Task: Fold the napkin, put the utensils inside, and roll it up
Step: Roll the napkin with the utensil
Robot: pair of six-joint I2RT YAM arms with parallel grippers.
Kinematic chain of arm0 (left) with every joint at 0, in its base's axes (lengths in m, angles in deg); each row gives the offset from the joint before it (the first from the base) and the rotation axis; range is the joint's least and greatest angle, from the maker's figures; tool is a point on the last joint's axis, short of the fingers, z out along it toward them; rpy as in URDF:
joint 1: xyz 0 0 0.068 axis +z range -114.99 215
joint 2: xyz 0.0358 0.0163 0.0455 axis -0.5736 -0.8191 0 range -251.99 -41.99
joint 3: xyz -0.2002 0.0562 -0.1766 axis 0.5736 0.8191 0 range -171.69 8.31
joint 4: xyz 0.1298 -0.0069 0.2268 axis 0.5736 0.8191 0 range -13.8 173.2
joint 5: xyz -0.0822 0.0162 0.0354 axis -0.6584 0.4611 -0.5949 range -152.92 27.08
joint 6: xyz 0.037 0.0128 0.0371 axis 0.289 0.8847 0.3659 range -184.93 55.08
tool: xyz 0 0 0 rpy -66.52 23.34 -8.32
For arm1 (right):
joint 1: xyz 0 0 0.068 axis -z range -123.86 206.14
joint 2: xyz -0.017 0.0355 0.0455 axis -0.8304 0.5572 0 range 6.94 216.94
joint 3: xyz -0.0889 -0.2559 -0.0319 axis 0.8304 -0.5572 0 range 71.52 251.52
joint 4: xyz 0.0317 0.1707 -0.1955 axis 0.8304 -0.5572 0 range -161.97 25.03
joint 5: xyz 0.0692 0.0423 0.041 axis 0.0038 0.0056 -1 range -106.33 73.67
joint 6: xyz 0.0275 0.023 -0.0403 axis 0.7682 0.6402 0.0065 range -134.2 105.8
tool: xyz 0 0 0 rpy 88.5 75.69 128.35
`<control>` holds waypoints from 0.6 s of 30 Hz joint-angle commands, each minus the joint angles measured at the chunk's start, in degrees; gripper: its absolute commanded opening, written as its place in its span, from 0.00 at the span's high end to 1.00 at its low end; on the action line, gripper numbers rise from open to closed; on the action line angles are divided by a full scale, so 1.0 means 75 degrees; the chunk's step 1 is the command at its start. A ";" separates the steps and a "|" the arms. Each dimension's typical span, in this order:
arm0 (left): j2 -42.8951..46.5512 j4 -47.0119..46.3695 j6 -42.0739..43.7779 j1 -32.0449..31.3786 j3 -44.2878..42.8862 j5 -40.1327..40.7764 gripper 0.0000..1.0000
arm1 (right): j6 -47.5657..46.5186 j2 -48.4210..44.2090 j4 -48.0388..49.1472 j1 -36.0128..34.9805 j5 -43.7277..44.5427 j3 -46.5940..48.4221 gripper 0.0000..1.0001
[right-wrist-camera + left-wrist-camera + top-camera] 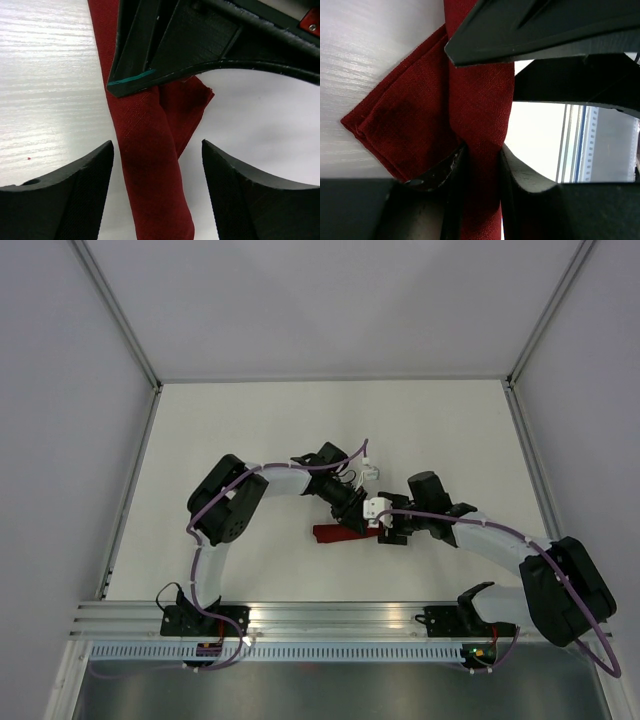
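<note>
You are at the rolling stage: the napkin (pixel 332 533) lies near the middle of the table (pixel 250 430) as a narrow maroon roll, with both grippers meeting over it. Your left gripper (pixel 482 156) has its jaws pressed in on the roll from both sides, pinching the cloth between them. Your right gripper (pixel 157 150) straddles the same roll with its jaws wide apart and bare table showing on either side (it touches nothing that I can see). To finish this well, hold the pinch firm and low so the roll cannot unwind. Bring the right jaws down around the roll further along, then turn the two together so the wrap tightens evenly rather than twisting at one end. Mind the loose corner (pixel 395 125): it lies flat on the table beside the roll, a layered triangle with hemmed edges, and it needs rolling under or it will likely spring the bundle open. The fabric is a plain, matte cloth with a fine visible weave, soft enough to crease and bulge where the fingers squeeze, so it should give rather than slide. The table is smooth, pale and faintly grained, so the roll may skate if you push it sideways. The utensil is not in sight; it may be wrapped inside, though the views cannot confirm that, so do not squeeze hard enough to shift whatever the core holds.
</note>
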 commanded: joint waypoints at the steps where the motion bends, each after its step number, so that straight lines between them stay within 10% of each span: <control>1: -0.0177 0.0468 -0.0266 -0.0019 -0.0287 -0.0084 0.64 | -0.0156 0.0067 0.0615 -0.0088 0.0009 0.0063 0.26; 7: 0.0068 0.0480 -0.0348 -0.0007 -0.0358 0.0209 0.56 | -0.0518 0.0325 -0.0556 -0.0135 -0.0073 0.0426 0.56; 18: 0.1134 -0.0116 -0.0630 0.0169 -0.0171 0.1486 0.43 | -0.1105 0.1484 -0.2911 -0.0111 -0.0295 0.1668 0.67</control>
